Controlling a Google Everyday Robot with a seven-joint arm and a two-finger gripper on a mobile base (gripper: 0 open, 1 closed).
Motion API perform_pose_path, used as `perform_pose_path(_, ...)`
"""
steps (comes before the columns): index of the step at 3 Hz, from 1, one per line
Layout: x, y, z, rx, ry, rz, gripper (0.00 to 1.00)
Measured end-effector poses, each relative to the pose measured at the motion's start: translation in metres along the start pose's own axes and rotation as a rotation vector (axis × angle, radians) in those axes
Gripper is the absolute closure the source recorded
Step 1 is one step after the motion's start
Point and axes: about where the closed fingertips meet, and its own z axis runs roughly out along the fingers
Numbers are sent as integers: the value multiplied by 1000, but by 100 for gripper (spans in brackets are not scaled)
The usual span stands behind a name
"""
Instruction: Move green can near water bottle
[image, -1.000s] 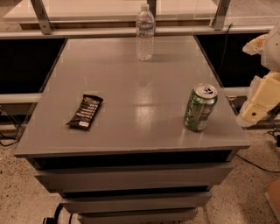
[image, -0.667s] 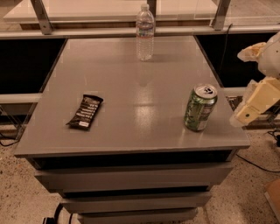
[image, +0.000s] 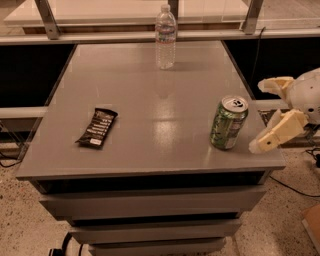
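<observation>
Gripper (image: 257, 116) just beside green can (image: 228, 122), fingers (image: 280, 131) apart.

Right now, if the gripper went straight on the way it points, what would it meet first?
Probably the green can. The gripper hangs just right of it, beside the table, with open jaws pointing left at it. Depth is unclear, so it might slip past.

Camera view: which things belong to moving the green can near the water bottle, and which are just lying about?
Job: green can, upright, front right; water bottle, upright, far edge; gripper, open, right of the can, not touching.
Lying about: dark snack bar, flat on the table's front left.
</observation>
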Motion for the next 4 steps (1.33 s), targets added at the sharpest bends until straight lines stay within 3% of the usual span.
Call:
perform_pose_path(1, 5, 5, 14, -32, -186, 13, 0)
perform_pose_path(3, -9, 11, 44, -65, -437, 7, 3)
perform_pose_path(4, -22, 10, 50, -72, -512, -11, 21)
